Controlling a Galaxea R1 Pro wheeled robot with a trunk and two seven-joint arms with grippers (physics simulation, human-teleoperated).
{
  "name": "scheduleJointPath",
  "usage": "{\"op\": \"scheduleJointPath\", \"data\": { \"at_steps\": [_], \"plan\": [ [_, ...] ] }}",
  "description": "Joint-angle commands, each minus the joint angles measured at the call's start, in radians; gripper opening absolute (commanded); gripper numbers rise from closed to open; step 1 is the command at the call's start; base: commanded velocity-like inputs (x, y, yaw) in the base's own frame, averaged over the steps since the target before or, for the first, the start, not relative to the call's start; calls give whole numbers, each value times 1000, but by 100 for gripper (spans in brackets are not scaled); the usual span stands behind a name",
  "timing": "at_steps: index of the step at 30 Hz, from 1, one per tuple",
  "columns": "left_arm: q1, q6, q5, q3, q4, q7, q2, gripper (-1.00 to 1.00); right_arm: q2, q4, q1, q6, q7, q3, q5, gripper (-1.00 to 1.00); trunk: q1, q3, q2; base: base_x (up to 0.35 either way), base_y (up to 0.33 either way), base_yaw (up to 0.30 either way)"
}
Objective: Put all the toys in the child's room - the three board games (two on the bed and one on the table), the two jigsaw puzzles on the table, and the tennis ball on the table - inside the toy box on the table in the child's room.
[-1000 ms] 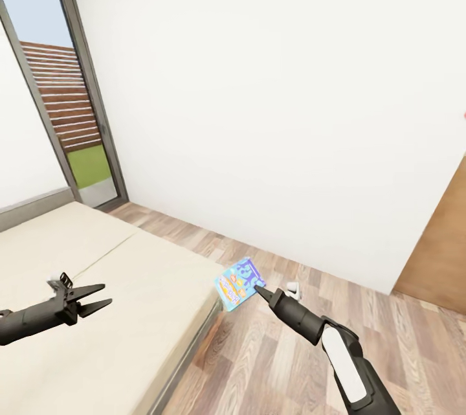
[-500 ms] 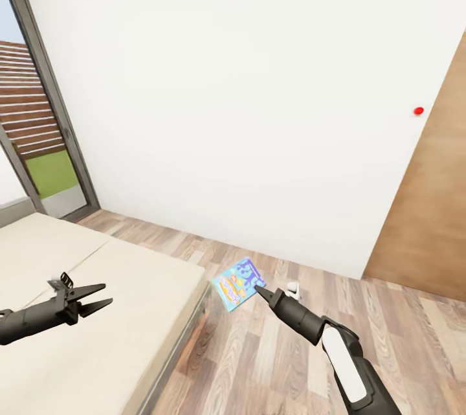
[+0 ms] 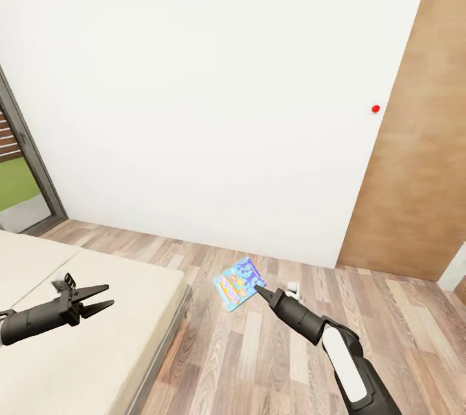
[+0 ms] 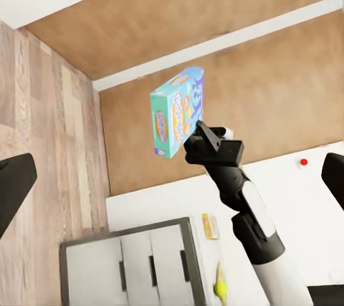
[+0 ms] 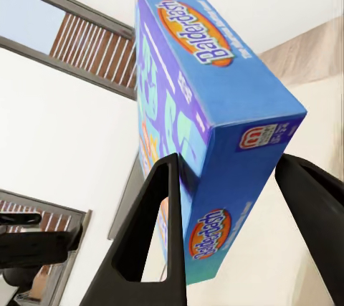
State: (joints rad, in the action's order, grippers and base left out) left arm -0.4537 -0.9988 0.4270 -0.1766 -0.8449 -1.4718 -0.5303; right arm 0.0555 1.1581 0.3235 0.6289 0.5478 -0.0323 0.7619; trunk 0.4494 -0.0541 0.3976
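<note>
A small blue board game box (image 3: 238,281) hangs over the wood floor just past the bed's corner, with my right gripper (image 3: 257,287) shut on its edge. The right wrist view has the same box (image 5: 208,105) clamped between both fingers (image 5: 161,234). My left gripper (image 3: 98,298) stands open and empty over the beige bed (image 3: 97,350). In the left wrist view the held box (image 4: 178,112) shows beyond my left fingers (image 4: 14,188), along with the table (image 4: 129,266) with white drawers, a small yellow-green tennis ball (image 4: 221,290) and a flat yellow thing (image 4: 209,226) on it.
A white wall (image 3: 213,98) stands straight ahead, a wooden wardrobe door (image 3: 414,156) at the right and a grey-framed window (image 3: 16,175) at the far left. A small white part of the right gripper's mount shows against the plank floor.
The whole view has swung to the right: the window has slid off to the left and more of the wardrobe door shows. Both arms keep their pose, the blue box still held.
</note>
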Motion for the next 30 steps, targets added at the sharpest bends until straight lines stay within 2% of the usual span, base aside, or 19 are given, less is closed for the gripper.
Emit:
{"op": "scheduleJointPath", "data": {
  "at_steps": [1,30],
  "plan": [
    [0,-11,1,0,0,-1,0,100,2,0,1,8,1,-3,7,-100,1,-2,2,0,0,-261],
    [1,-9,-4,5,2,1,-5,100,3,2,1,1,-2,-1,3,-100,1,-2,2,0,0,-261]
  ]
}}
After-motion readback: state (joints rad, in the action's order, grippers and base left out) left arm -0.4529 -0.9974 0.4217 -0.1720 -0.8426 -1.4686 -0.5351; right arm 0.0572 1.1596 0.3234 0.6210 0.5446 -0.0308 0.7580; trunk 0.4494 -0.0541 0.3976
